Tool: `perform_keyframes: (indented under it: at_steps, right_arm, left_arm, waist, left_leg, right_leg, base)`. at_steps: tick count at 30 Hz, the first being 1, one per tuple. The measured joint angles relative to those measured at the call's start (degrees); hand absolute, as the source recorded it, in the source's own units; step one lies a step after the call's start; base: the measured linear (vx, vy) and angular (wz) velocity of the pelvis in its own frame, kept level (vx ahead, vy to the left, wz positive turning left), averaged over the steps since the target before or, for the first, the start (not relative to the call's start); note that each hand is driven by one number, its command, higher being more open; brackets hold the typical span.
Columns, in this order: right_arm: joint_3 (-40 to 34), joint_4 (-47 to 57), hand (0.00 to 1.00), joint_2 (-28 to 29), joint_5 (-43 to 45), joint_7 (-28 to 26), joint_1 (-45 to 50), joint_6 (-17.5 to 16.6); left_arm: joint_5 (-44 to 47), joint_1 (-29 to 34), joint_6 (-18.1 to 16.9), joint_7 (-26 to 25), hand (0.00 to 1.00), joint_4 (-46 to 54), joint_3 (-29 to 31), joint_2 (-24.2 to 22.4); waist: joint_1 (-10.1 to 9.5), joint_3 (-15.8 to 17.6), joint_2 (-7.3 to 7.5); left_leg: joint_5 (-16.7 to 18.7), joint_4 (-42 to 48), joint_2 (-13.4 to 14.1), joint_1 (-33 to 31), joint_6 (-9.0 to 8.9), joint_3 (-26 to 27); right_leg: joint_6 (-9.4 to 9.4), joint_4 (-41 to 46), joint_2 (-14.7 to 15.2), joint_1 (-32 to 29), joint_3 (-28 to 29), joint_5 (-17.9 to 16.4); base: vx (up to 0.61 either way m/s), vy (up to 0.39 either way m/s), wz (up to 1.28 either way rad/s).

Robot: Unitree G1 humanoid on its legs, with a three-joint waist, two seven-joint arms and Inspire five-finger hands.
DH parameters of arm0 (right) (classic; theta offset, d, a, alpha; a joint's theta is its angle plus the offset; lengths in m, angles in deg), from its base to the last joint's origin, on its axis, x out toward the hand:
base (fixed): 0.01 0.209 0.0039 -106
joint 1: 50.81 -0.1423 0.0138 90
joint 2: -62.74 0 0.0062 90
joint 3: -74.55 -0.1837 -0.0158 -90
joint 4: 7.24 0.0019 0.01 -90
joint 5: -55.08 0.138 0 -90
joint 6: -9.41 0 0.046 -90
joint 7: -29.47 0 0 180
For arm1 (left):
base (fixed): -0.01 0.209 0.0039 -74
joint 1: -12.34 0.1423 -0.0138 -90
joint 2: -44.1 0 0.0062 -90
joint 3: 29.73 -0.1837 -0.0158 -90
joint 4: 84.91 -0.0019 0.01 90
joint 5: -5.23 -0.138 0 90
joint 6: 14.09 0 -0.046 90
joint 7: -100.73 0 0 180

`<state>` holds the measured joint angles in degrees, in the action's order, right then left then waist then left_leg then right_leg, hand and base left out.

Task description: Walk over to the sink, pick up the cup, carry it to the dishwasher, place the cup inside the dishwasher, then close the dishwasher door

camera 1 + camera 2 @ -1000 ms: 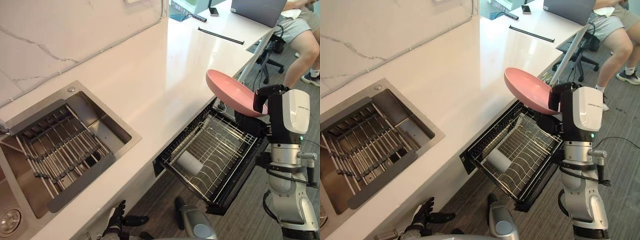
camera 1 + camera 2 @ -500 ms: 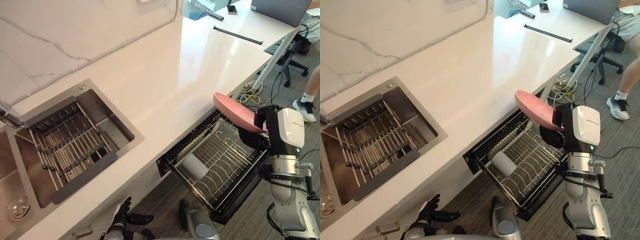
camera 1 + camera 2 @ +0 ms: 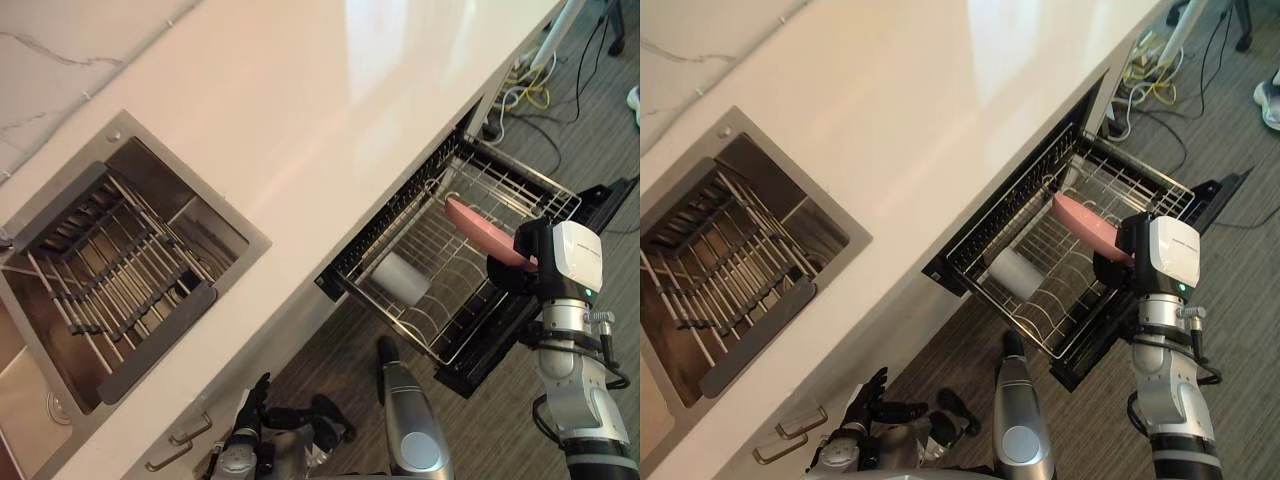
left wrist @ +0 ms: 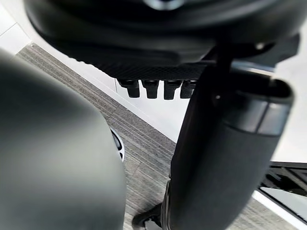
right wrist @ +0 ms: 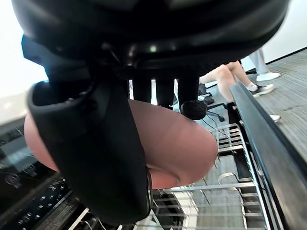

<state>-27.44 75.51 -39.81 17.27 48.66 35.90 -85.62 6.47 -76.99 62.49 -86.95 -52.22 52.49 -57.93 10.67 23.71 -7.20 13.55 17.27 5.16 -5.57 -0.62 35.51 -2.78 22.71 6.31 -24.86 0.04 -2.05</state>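
one pulled-out dishwasher rack (image 3: 515, 170) sits at centre right of the frame, below the white surface (image 3: 330, 110). one white cup (image 3: 399, 279) lies in it on its side, near the rack's lower left end. one pink plate (image 3: 480, 232) tilts over the rack's right part, with the right hand (image 5: 91, 143) clamped on it, thumb on one face and fingers behind. one sink (image 3: 250, 240) at left holds one wire drainer (image 3: 120, 270). the left hand (image 3: 252, 408) hangs at bottom left, fingers loosely apart, holding nothing.
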Motion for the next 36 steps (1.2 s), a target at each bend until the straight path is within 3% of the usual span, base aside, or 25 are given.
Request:
perform_keyframes:
  at_steps: [6,17,36]
  right_arm:
    - [5.8,-6.0,0.00,-2.9,0.2,0.0,-5.7,0.3]
    - [14.8,-17.7,0.00,-4.9,0.6,-1.3,-15.8,0.3]
    - [12.0,-23.7,0.00,-7.5,0.6,0.2,-19.7,1.7]
  left_arm:
    - [1.2,-1.7,-0.4,-1.1,1.00,1.1,-0.5,-0.1]
    - [2.3,-4.6,-1.0,-1.9,1.00,1.3,-0.8,0.2]
    - [2.4,-6.1,-1.3,-2.4,1.00,1.6,-0.8,0.3]
  waist:
    - [-0.86,2.1,-0.27]
    - [-4.69,2.6,0.21]
    - [-5.98,3.2,0.25]
  left_leg:
    - [0.9,4.0,0.7,-4.1,0.77,-0.3]
    - [3.7,10.8,2.7,-10.6,1.64,-3.7]
    - [2.8,10.3,1.9,-13.4,2.20,-5.6]
  right_leg:
    - [-0.37,0.4,0.4,-2.6,0.1,0.8]
    - [-0.06,2.2,0.8,-5.9,-2.1,1.2]
    - [-0.02,1.9,1.5,-7.5,-3.2,1.6]
  base:
    - [-0.01,0.011,0.01]
    - [-0.05,-0.025,0.12]
    - [0.00,-0.028,0.05]
